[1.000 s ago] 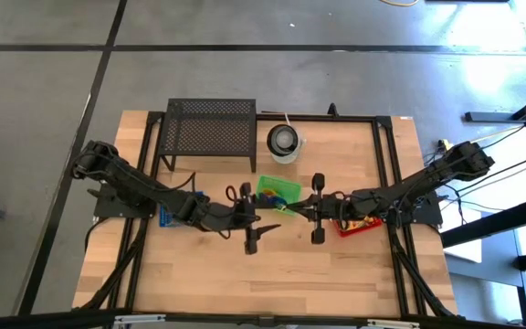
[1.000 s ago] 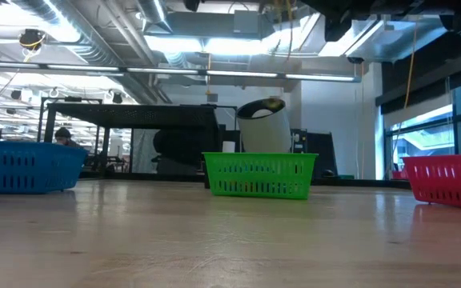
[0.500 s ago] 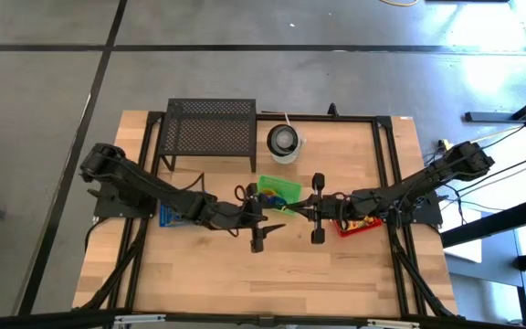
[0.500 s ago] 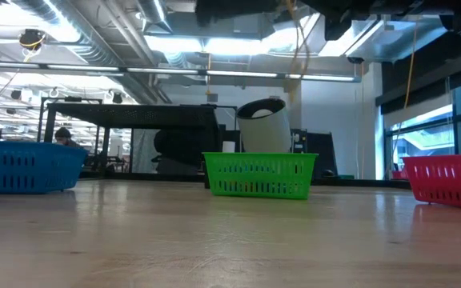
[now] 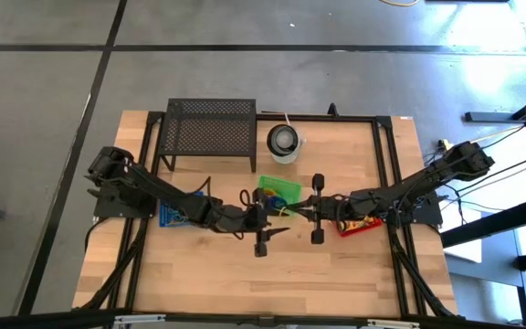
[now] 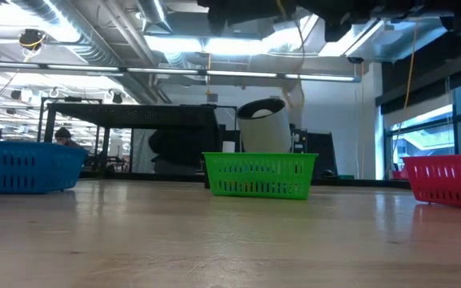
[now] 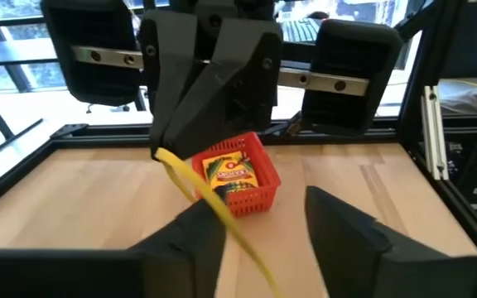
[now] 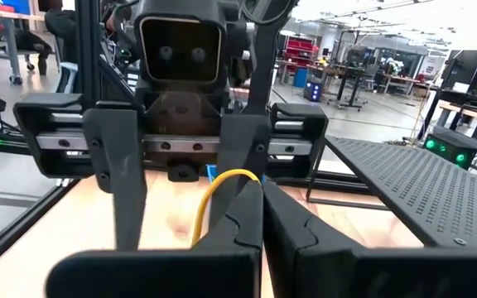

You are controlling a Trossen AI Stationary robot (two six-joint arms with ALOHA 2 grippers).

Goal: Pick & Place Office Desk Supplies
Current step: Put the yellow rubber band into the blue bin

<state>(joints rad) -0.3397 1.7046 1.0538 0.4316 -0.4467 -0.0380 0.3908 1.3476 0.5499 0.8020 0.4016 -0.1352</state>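
A yellow rubber band (image 7: 222,211) hangs in the air above the table's middle, beside the green basket (image 5: 278,190). My right gripper (image 5: 298,211) comes level from the table's right and is shut on one end of it. My left gripper (image 7: 263,203) faces it from the table's left, open. The band's free part slants down between the left gripper's two fingers, close to one finger (image 7: 201,236); whether it touches that finger I cannot tell. In the right wrist view the band (image 8: 222,176) arches out from my shut fingertips. A yellow crayon box (image 7: 232,175) lies in the red basket (image 7: 259,199). My right gripper pinches the band's end (image 7: 162,154) between its two fingertips. The fingers lie level and come from the table's right. The band is clear of the table and its loop sags away from the fingertips toward the left gripper.
A blue basket (image 5: 170,216) sits under the left arm, and the red basket (image 5: 354,224) under the right arm. At the far edge stand a black mesh rack (image 5: 210,131) and a white cup (image 5: 284,140). Bare wood lies along the near half of the table.
My left gripper has moved toward the table's right, closing in on the right gripper, and has come a little lower, so the band now runs between its fingers. The right gripper has kept still with the band.
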